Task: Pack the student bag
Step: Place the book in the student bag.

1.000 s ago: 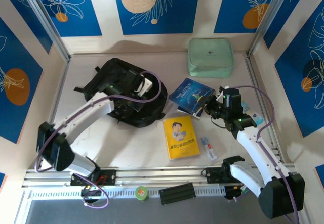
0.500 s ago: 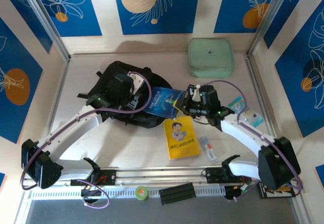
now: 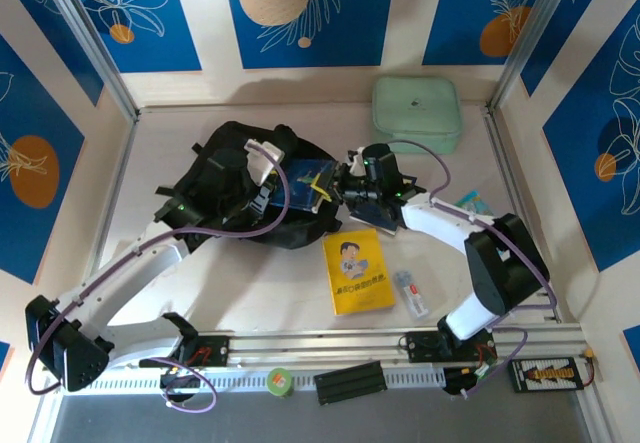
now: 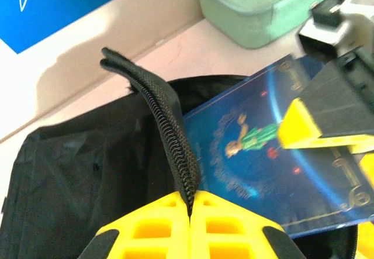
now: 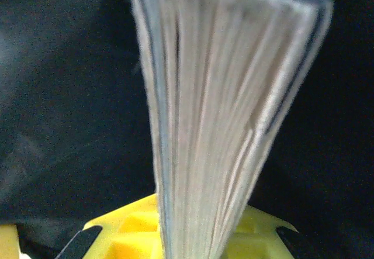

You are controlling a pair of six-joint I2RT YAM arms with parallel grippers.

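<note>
The black student bag lies at the table's middle left, its mouth facing right. My left gripper is shut on the bag's zippered rim, and its yellow fingertips pinch the rim and hold it up. My right gripper is shut on a blue book, gripping its right end. The book's cover slants partway into the bag's mouth. In the right wrist view the book's page edges rise from between the jaws against the dark bag interior.
A pale mint-green zip case sits at the back right. A yellow book lies in front of the bag, with a small tube to its right and a small card near the right wall.
My right gripper has carried the blue book leftward from the table to the bag's mouth. The left gripper has kept its pinch on the rim and lifted it higher.
</note>
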